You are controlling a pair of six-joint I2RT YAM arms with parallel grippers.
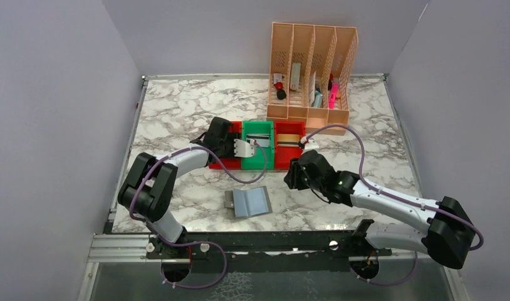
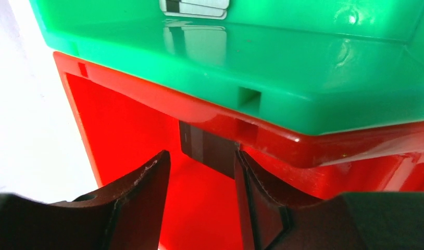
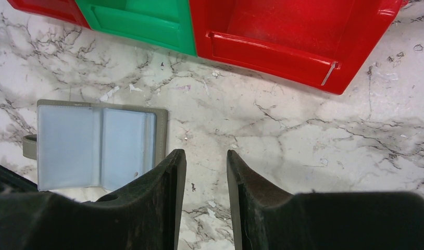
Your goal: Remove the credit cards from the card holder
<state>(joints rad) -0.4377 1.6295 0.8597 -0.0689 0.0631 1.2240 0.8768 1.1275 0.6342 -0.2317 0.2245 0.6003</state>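
The card holder [image 1: 249,202] [image 3: 95,146] lies open and flat on the marble, light blue pockets up, with no card showing in them. My left gripper [image 1: 243,148] [image 2: 202,156] is open inside the left red bin [image 2: 121,135]. A black credit card [image 2: 210,151] stands just past its fingertips, beside the right finger [image 2: 262,198], with a small gap to the left one. A silver-grey card [image 2: 194,8] [image 1: 257,135] lies in the green bin [image 2: 303,62]. A gold-tan card [image 1: 289,139] lies in the right red bin [image 1: 290,155]. My right gripper [image 1: 294,175] [image 3: 206,152] hovers open and empty just right of the holder.
The three bins [image 1: 255,162] sit side by side mid-table. A tall peach slotted organiser [image 1: 312,69] with small items stands behind them at the back. Grey walls enclose the table on the left, back and right.
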